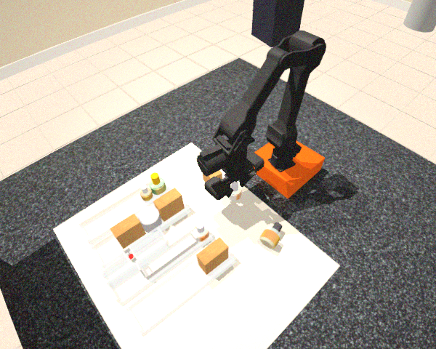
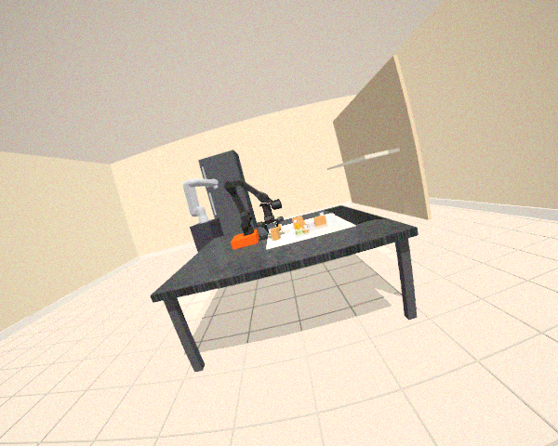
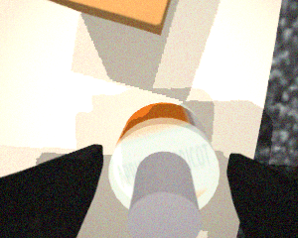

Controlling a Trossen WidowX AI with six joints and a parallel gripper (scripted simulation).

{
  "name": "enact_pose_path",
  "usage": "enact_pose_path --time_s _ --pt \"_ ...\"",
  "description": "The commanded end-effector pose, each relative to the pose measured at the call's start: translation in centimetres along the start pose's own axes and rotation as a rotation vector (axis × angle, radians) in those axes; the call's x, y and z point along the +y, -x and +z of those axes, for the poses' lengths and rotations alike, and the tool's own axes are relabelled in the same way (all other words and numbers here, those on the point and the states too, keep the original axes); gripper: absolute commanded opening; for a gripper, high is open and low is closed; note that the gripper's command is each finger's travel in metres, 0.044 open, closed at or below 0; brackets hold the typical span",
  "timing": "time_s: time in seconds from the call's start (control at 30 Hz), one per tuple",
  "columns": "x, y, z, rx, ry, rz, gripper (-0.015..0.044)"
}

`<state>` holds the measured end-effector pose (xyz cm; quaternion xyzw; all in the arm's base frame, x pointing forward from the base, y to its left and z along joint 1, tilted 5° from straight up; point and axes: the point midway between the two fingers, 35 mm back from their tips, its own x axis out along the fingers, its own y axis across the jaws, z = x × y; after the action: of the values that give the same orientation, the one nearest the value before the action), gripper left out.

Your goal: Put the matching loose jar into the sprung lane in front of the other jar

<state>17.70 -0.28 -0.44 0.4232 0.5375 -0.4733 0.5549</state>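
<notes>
Dark table carried a white mat. Black arm rose from orange base at the mat's edge and folded down over that edge. Lane rack sat mid-mat w/ three tan boxes; a small orange jar w/ grey cap stood in one lane. Bigger jar lay tipped on the mat, well apart. Gripper was part-closed, pointing down, fingers either side of loose jar, thin gaps both sides, not yet gripping. That jar stood upright on the mat beside a tan block
</notes>
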Motion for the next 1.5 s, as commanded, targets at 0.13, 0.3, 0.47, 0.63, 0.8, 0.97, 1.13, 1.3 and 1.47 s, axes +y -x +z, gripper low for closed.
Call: enact_pose_path --time_s 0.13,0.3,0.47,0.63,0.8,0.97,1.13,1.3,1.47 --pt "0.1 0.0 0.0 0.002 0.006 0.003 0.017" --pt "0.2 0.3 0.0 0.002 0.006 0.003 0.0078" --pt "0.8 2.7 0.2 0.002 0.006 0.004 0.0" --pt "1.2 5.3 0.4 0.002 0.006 0.005 0.0" --pt "1.1 8.0 0.6 0.002 0.006 0.005 0.0" --pt "0.8 10.4 0.6 0.002 0.006 0.004 0.0" --pt "1.3 10.4 0.5 0.002 0.066 0.005 0.0" --pt "2.8 10.0 0.1 0.002 0.267 0.007 0.0" --pt "4.4 9.5 -0.4 0.002 0.468 0.008 0.0"
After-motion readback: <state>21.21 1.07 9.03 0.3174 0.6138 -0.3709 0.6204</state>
